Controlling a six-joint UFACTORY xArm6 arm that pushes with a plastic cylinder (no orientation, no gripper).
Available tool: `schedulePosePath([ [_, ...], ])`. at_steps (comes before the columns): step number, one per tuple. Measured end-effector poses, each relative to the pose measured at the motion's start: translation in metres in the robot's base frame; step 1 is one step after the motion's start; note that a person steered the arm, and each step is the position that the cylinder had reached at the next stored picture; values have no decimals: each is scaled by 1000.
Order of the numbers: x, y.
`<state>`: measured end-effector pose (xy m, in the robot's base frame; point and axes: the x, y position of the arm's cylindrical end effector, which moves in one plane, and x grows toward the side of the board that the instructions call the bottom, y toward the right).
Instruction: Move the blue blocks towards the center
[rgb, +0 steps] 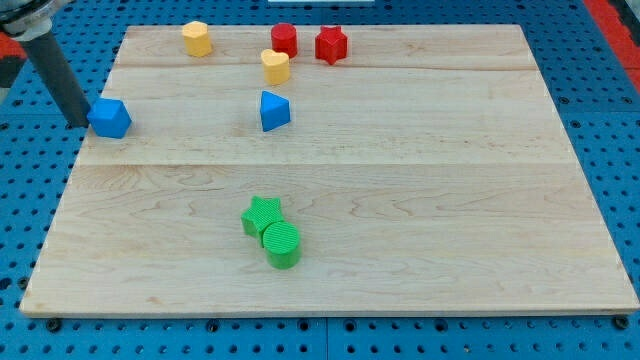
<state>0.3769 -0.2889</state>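
Two blue blocks lie on the table (420, 200), a pale wooden board. One is a blue cube (110, 117), chunky, with its faces turned at an angle; it sits at the board's left edge, well to the view's left of the board's middle. The other is a blue wedge (274, 110), roughly triangular and pointing to the view's right, lying above the board's middle and slightly left of it.

There is no pincer here to open or hold anything: the arm ends in a dark rod, and my tip (80, 124) stands just at the cube's left side, touching it or nearly so; I cannot tell which.

Relative to the wedge: a yellow block (275, 66) lies just above it, a red block (284, 39) and a red star (331, 44) further up, and a yellow hexagon (197, 38) up-left. A green star (262, 214) and green cylinder (282, 243), touching each other, lie well below the wedge.
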Motion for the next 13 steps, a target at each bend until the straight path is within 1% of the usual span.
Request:
schedulePosePath([
  [1, 0, 17],
  [3, -10, 7],
  [4, -15, 21],
  [5, -8, 73],
  [6, 8, 99],
  [8, 46, 123],
  [9, 51, 155],
  [10, 86, 121],
  [11, 96, 139],
  [12, 94, 175],
  [13, 84, 168],
])
